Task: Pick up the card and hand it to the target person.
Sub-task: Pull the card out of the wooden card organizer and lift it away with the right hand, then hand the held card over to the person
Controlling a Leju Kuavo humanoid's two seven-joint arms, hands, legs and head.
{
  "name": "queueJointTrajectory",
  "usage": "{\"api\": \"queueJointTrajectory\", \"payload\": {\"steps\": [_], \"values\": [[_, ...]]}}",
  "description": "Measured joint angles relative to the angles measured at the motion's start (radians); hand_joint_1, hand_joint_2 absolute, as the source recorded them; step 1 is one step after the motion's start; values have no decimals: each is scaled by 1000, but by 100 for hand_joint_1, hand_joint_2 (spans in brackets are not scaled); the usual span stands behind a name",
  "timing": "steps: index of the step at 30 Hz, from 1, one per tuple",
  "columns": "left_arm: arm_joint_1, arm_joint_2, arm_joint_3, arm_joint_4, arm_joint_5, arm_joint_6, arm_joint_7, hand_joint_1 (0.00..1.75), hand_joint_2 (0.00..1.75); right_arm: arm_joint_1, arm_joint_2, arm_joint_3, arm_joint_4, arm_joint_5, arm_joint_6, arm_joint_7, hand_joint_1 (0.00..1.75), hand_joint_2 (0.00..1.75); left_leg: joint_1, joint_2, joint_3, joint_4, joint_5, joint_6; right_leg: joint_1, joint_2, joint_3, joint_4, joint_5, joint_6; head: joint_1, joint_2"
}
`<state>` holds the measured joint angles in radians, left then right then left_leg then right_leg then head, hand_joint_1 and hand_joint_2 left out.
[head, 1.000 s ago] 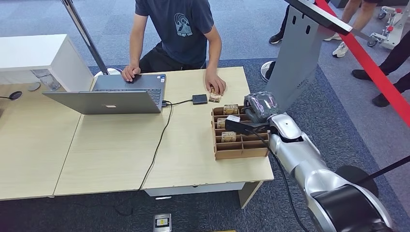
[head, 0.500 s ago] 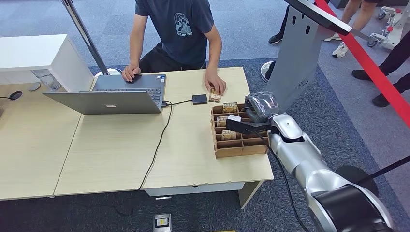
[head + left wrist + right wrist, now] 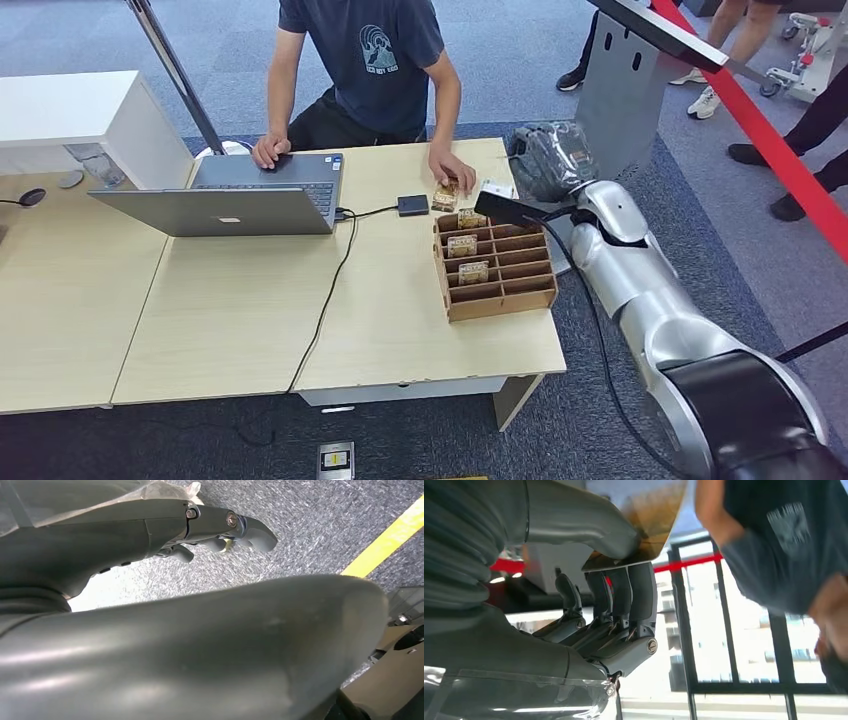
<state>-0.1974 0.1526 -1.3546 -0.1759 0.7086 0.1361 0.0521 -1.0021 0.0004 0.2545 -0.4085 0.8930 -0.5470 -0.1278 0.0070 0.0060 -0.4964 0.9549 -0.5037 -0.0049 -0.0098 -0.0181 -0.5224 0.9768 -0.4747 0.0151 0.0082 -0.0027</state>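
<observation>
My right hand (image 3: 545,165) is raised past the far right corner of the desk (image 3: 240,310), and it pinches the card (image 3: 651,517) between thumb and fingers; in the right wrist view the card is a thin flat piece with a yellow-brown print, pressed by the thumb from one side and backed by the dark fingers (image 3: 624,597) from the other. In the head view it barely shows beside the hand, just next to the seated person's hand (image 3: 452,172). My left hand (image 3: 220,532) hangs over grey carpet with its fingers stretched out and nothing in them.

Nearest me on the light wooden desk stands one slotted wooden rack (image 3: 495,265), with three small card bundles in its left column. Just beyond it lie one more bundle under the person's hand and one small black box (image 3: 412,205) joined by a black cable (image 3: 325,305) to one open laptop (image 3: 225,200). One person in a dark T-shirt (image 3: 365,60) sits at the far edge, one hand on the laptop. Beyond the desk are blue-grey carpet, a grey stand (image 3: 625,110), a red barrier band (image 3: 770,140) and the legs of bystanders.
</observation>
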Motion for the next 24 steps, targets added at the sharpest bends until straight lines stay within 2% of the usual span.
{"api": "queueJointTrajectory", "payload": {"steps": [9, 17, 24], "values": [[-5, 0, 0, 0, 8, 3, -7, 0, 0, -92, 29, -10, -110, -135, 84, -88, 129, 175, 0, 0, 0, 0, 0, 0, 0, 0, 0, 0, 0, 0, 0, 0], [-10, -1, -1, 0, 9, -2, -7, 0, 0, -83, 94, -2, -137, -217, 152, -143, 129, 175, 0, 0, 0, 0, 0, -1, 0, 0, 0, 0, 0, 0, 0, 0], [-22, -1, -5, 0, -3, -10, -1, 0, 0, -55, 157, 27, -118, -220, 167, -144, 129, 175, 0, 0, -1, 0, 1, -1, 0, 0, 0, 0, 0, 0, 0, 0]]}}
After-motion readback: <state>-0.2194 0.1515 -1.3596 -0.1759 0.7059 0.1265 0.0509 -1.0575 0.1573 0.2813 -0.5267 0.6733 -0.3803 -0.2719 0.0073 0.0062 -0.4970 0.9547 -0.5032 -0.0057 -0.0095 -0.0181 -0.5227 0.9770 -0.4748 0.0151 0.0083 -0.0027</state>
